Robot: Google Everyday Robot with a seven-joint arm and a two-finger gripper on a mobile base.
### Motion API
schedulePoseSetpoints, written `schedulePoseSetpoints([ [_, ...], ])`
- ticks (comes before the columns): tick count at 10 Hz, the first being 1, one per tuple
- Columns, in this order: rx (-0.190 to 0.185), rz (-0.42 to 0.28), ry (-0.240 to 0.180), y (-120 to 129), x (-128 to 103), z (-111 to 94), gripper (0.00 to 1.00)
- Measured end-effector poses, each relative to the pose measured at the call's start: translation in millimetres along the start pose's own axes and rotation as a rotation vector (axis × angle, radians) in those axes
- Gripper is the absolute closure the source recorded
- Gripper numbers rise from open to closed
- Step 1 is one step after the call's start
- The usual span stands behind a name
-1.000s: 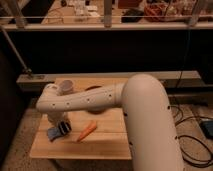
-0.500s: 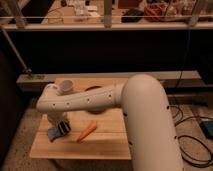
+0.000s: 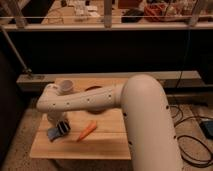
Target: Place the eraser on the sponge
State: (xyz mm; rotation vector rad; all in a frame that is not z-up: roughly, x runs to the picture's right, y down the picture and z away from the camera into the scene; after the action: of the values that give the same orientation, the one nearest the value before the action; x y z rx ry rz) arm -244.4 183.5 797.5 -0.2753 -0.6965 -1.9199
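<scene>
The blue sponge (image 3: 52, 133) lies flat near the front left of the wooden table (image 3: 107, 142). The dark eraser (image 3: 63, 128) sits at the sponge's right end, touching or overlapping it. My white arm reaches from the right across the table. Its end hangs just above these two things, and the gripper (image 3: 54, 120) points down right over the sponge, mostly hidden by the arm. I cannot tell whether the gripper still touches the eraser.
An orange carrot (image 3: 87, 131) lies just right of the eraser. A pale round cup (image 3: 65, 87) stands at the back left of the table. A low ledge (image 3: 30, 79) runs behind the table, and cables (image 3: 192, 145) lie on the floor to the right.
</scene>
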Motion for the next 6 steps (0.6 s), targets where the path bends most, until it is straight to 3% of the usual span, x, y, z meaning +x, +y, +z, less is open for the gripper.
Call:
schedulePoseSetpoints([
  [3, 0.007, -0.01, 0.002, -1.7, 1.2, 0.4, 0.67],
  [5, 0.01, -0.015, 0.004, -2.1, 2.4, 0.4, 0.57],
  [6, 0.011, -0.017, 0.004, -2.3, 2.6, 0.8, 0.56],
])
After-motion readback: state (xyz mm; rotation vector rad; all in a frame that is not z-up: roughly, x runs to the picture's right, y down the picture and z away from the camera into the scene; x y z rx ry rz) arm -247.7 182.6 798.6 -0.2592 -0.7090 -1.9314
